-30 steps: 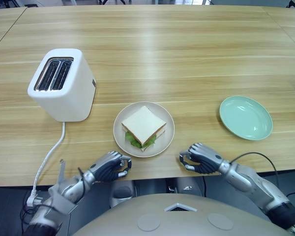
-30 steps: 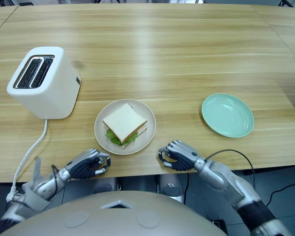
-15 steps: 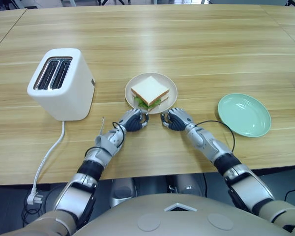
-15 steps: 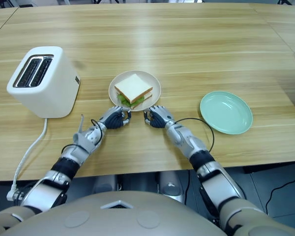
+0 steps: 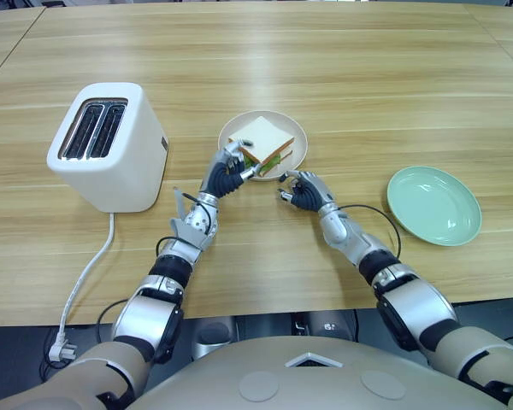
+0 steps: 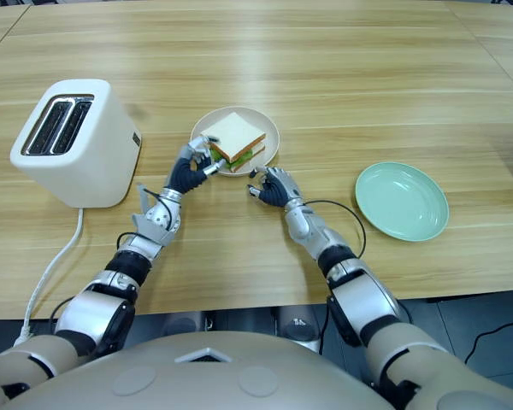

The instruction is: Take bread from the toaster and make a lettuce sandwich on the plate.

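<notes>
White bread slices with lettuce between them were seen stacked as a sandwich [image 5: 262,137] on the beige plate [image 5: 299,147], set on the wooden bench [image 5: 342,68] near the white toaster [image 5: 111,166], whose slots were seen empty. The left hand [image 5: 227,175] was raised at the sandwich's near-left edge, its fingers opening, though no firm grip could be made out. The right hand [image 5: 302,190] was held low just beside the near-right rim, fingers curled on nothing. A green plate [image 5: 462,224] was left well apart to the right. Assembly was judged complete, with only placement in hand; next, both hands would need to be drawn back without the plate being nudged
</notes>
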`<act>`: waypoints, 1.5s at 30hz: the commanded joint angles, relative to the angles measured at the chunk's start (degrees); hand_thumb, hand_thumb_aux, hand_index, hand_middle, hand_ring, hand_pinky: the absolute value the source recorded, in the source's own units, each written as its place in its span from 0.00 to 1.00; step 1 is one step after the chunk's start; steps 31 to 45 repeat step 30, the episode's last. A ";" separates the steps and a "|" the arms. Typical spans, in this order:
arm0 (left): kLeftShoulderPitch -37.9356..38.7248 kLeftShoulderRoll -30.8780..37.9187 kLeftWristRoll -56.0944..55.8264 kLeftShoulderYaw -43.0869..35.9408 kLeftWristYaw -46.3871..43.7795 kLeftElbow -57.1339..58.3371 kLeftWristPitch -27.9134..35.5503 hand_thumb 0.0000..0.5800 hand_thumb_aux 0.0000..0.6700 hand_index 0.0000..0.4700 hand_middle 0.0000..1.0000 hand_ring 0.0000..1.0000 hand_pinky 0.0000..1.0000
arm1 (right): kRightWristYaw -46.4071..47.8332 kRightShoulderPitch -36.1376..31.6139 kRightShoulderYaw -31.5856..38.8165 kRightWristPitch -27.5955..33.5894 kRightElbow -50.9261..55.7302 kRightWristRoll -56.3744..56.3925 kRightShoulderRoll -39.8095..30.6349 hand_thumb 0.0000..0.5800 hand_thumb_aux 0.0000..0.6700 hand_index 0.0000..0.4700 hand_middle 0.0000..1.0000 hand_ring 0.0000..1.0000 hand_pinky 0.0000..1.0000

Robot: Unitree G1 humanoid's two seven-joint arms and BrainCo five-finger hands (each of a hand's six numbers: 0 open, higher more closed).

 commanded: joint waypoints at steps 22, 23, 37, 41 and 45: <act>0.85 -4.57 -12.67 8.18 -7.96 -3.06 4.82 0.00 0.00 0.00 0.00 0.00 0.00 | 4.55 5.61 -15.03 -7.40 -12.34 17.35 4.32 0.00 0.00 0.00 0.00 0.00 0.00; 0.70 -4.61 -12.35 8.57 -7.36 -2.15 4.37 0.00 0.00 0.00 0.00 0.00 0.00 | 5.02 5.72 -15.06 -8.22 -12.23 17.59 4.24 0.00 0.00 0.00 0.00 0.00 0.00; -0.46 -3.63 -5.79 10.36 1.04 3.16 1.36 0.00 0.00 0.00 0.00 0.00 0.00 | 7.36 6.78 -15.61 -11.35 -12.20 18.70 3.58 0.00 0.00 0.00 0.00 0.00 0.00; -0.46 -3.63 -5.79 10.36 1.04 3.16 1.36 0.00 0.00 0.00 0.00 0.00 0.00 | 7.36 6.78 -15.61 -11.35 -12.20 18.70 3.58 0.00 0.00 0.00 0.00 0.00 0.00; -0.46 -3.63 -5.79 10.36 1.04 3.16 1.36 0.00 0.00 0.00 0.00 0.00 0.00 | 7.36 6.78 -15.61 -11.35 -12.20 18.70 3.58 0.00 0.00 0.00 0.00 0.00 0.00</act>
